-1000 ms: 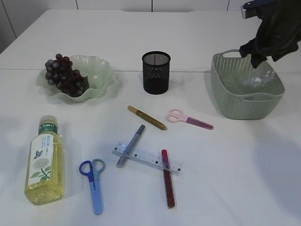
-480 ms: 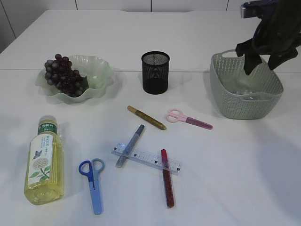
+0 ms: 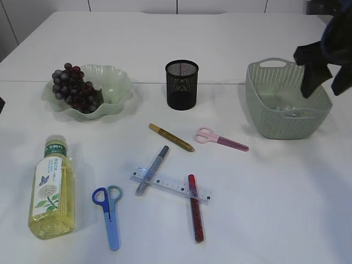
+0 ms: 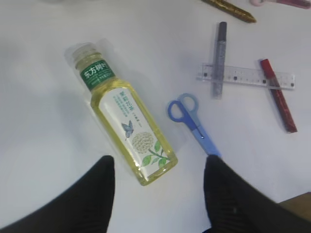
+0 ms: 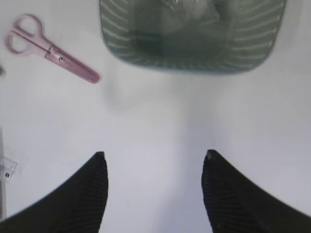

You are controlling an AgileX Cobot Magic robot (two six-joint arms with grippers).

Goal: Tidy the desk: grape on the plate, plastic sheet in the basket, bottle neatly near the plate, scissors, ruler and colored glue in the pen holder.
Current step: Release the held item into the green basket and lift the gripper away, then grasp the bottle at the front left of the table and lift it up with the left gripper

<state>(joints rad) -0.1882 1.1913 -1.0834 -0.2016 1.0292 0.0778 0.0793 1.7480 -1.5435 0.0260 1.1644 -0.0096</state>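
The grape [image 3: 72,88] bunch lies on the green plate [image 3: 116,82]. A yellow-green bottle [image 3: 51,188] [image 4: 125,112] lies on its side at front left; my left gripper [image 4: 158,165] hovers open just beyond its base, empty. Blue scissors [image 3: 109,213] [image 4: 193,124], pink scissors [image 3: 221,139] [image 5: 48,48], the clear ruler [image 3: 171,186] [image 4: 245,76] and gold [image 3: 171,137], grey [image 3: 153,169] and red glue [image 3: 196,208] lie on the table. The plastic sheet [image 3: 286,109] [image 5: 194,7] rests in the basket [image 3: 275,124] [image 5: 192,53]. My right gripper [image 3: 323,88] [image 5: 153,158] is open and empty, above the basket's right side.
The black mesh pen holder [image 3: 182,84] stands upright at centre back, between plate and basket. The grey and red glue sticks lie across the ruler. The white table runs well beyond the objects at the back.
My right gripper let the plastic sheet drop into the basket, then drew back to the right. The items on the table have not moved.
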